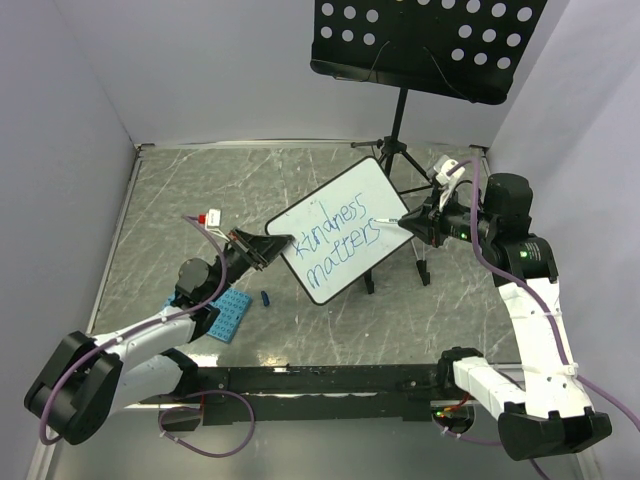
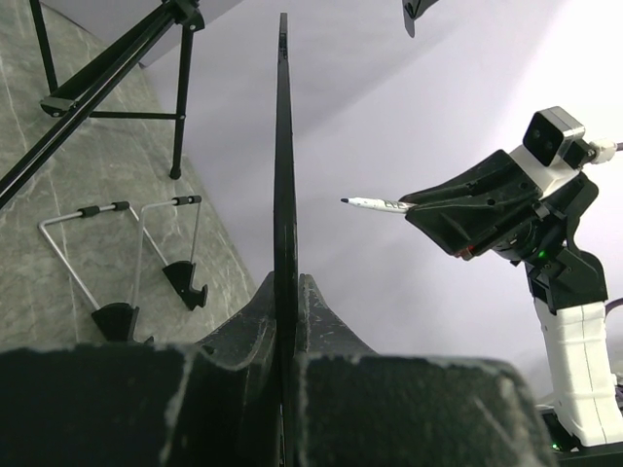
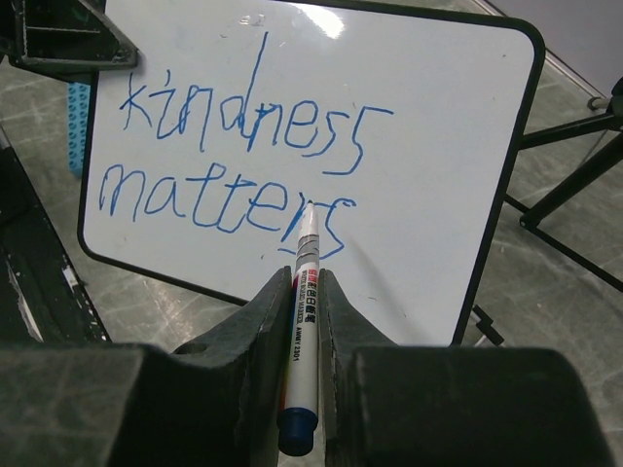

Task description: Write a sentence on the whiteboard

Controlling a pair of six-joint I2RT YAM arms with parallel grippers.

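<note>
The whiteboard point(image 1: 373, 190) is held up tilted over the middle of the table. My left gripper point(image 1: 272, 247) is shut on its left edge; the left wrist view shows the board edge-on point(image 2: 282, 146) between my fingers point(image 2: 331, 326). The sentence point(image 3: 234, 146) in blue script reads "kindness matters" in two lines. My right gripper point(image 3: 305, 282) is shut on a white marker point(image 3: 303, 302) with a blue end. Its tip points at the final "s" of "matters". In the left wrist view the marker point(image 2: 375, 203) stands a little off the board's face.
A black perforated music-stand tray point(image 1: 430, 40) on a tripod point(image 1: 395, 150) stands behind the board. A blue studded plate point(image 1: 228, 315) and a small blue cap point(image 1: 266, 297) lie at the front left. A wire stand with black feet point(image 2: 117, 263) is under the board.
</note>
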